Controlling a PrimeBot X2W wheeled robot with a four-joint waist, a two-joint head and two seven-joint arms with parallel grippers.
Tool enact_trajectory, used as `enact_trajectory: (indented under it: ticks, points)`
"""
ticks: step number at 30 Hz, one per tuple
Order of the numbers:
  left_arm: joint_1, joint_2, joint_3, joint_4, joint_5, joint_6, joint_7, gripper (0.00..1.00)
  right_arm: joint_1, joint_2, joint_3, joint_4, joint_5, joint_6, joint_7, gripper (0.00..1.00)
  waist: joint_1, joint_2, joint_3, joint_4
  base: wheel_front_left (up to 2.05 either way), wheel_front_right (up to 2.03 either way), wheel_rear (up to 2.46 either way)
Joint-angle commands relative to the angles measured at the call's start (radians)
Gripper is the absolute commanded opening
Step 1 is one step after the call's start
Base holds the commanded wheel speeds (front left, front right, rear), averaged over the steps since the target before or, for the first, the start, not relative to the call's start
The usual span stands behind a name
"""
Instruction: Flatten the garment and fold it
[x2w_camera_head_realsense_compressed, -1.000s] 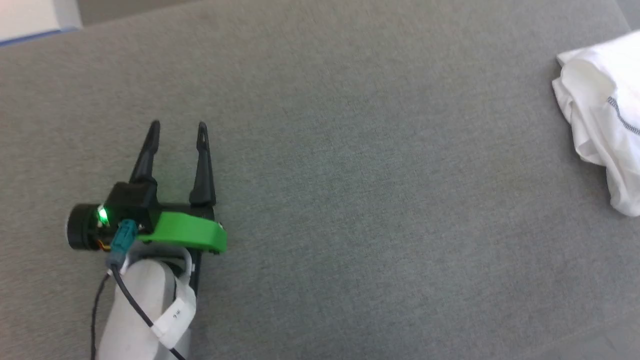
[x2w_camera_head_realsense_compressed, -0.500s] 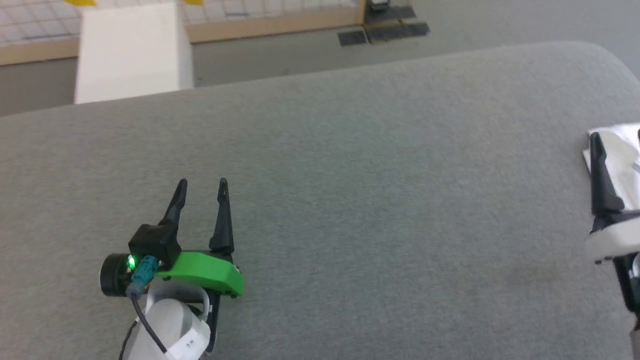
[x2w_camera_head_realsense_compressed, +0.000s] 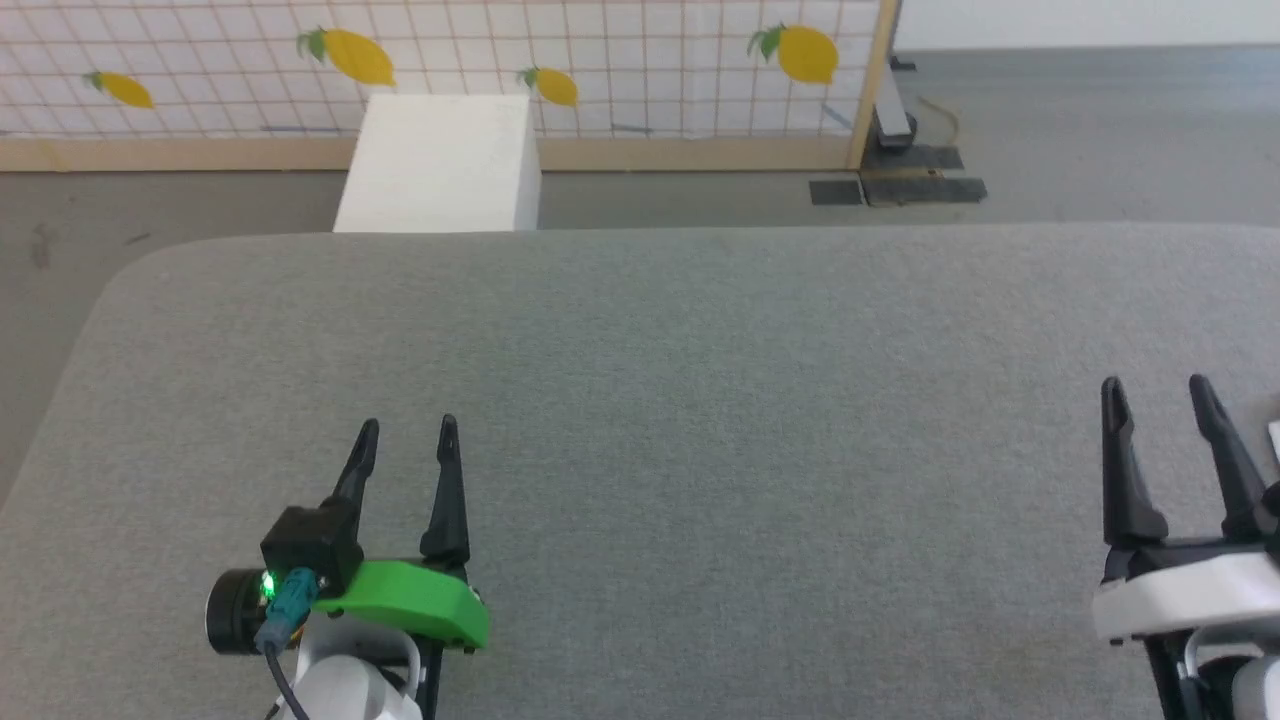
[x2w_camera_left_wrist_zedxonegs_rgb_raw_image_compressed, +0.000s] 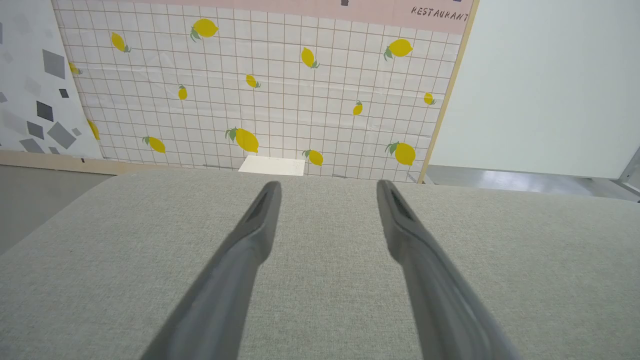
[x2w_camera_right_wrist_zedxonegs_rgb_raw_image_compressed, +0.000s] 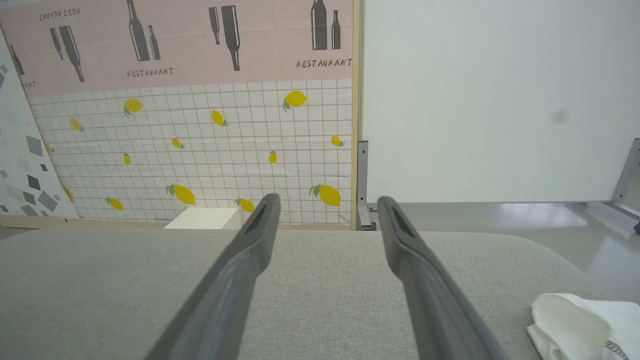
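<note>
Our left end effector (x2w_camera_head_realsense_compressed: 408, 424) hovers well above the grey counter (x2w_camera_head_realsense_compressed: 700, 400). Its two dark fingers are spread well apart and hold nothing, with bare fabric between them. Straight ahead of it, past the counter's far edge, a white box (x2w_camera_head_realsense_compressed: 440, 165) stands on the floor against a lemon-patterned panel (x2w_camera_head_realsense_compressed: 620, 60).

Our right end effector (x2w_camera_head_realsense_compressed: 1153, 384) is well apart from the left one, with open counter between the two. Its fingers are parted about as wide and are likewise empty.

The garment (x2w_camera_right_wrist_zedxonegs_rgb_raw_image_compressed: 575, 320) lies crumpled on the counter just to the right of the right end effector, near its right finger but not touching it. A short grey-black seam line shows on its lower folds.
</note>
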Motion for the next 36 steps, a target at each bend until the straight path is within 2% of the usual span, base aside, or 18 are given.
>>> enact_trajectory:
  ticks: [1, 12, 21, 36]
  points:
    - [0.021, -0.005, 0.001, -0.006, -0.015, -0.004, -0.005, 1.00, 0.021, 0.012, -0.002, -0.010, -0.012, -0.002, -0.016, 1.00, 0.0001, 0.0000, -0.035, 0.032, 0.00, 0.00, 0.00]
    - [0.106, -0.007, 0.008, -0.020, -0.017, -0.003, -0.005, 1.00, 0.136, 0.079, 0.023, -0.023, -0.057, -0.002, -0.043, 1.00, 0.0001, 0.0000, -0.074, 0.022, 0.00, 0.00, 0.00]
    - [0.157, -0.007, -0.004, -0.018, -0.028, 0.004, -0.005, 1.00, 0.179, 0.090, 0.045, 0.000, -0.065, -0.002, -0.036, 1.00, 0.0001, 0.0000, -0.096, 0.021, 0.00, 0.00, 0.00]
    - [0.149, -0.007, -0.023, -0.009, -0.043, 0.016, -0.005, 1.00, 0.173, 0.093, 0.056, 0.028, -0.051, -0.002, -0.035, 1.00, 0.0001, 0.0000, -0.084, 0.022, 0.00, 0.00, 0.00]
